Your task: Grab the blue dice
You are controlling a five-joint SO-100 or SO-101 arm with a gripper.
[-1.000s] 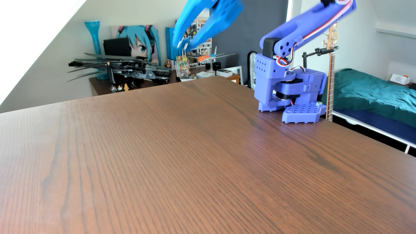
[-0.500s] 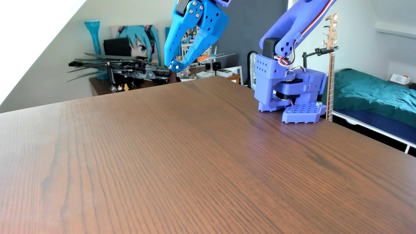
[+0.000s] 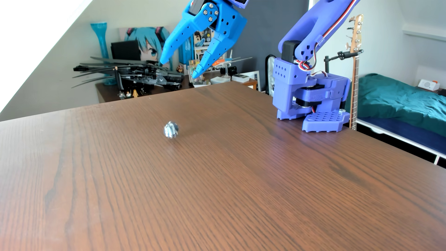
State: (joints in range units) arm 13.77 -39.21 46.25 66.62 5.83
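Tumbling in a blur over the dark brown wood-grain table (image 3: pixel 241 193), the tiny blue dice (image 3: pixel 171 129) with pale pips was smeared enough that I could not read its faces. It was out in the open over the bare boards, towards the far left part of the tabletop, touching nothing. High above it and slightly farther back hung the bright blue plastic claw (image 3: pixel 180 65), its two pointed fingers spread wide, tips aimed down and to the left, pinching nothing. Claw and dice were well apart, with clear air between them. Off to the right, near the table's far edge, stood the violet printed arm base (image 3: pixel 311 96) with red, white and black wires looping out of it.
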